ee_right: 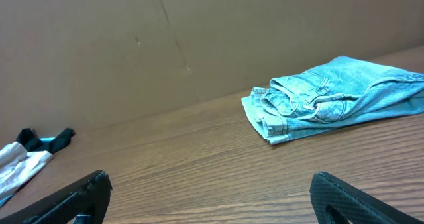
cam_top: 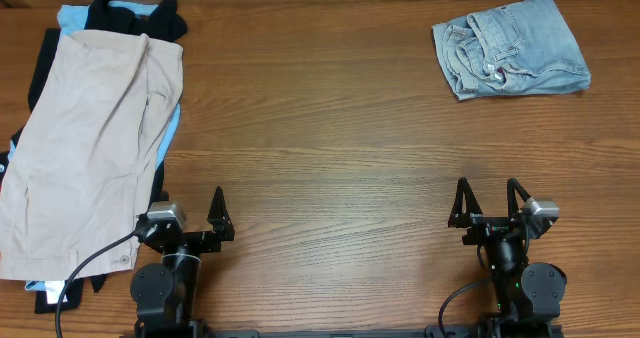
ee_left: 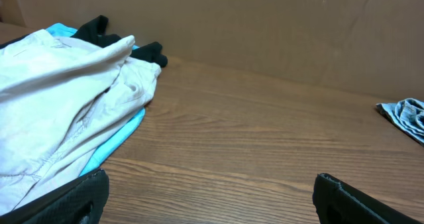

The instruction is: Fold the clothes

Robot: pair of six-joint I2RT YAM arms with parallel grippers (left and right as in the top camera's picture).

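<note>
Large beige khaki shorts lie spread at the table's left side, on top of a black garment with light-blue panels. Both also show in the left wrist view, the shorts and the black garment. Small folded light-blue denim shorts lie at the far right, also in the right wrist view. My left gripper is open and empty at the front left, next to the khaki shorts' edge. My right gripper is open and empty at the front right.
A brown cardboard wall stands along the table's far edge. The wooden table lies bare between the two clothes piles. A black cable runs over the khaki shorts' lower corner.
</note>
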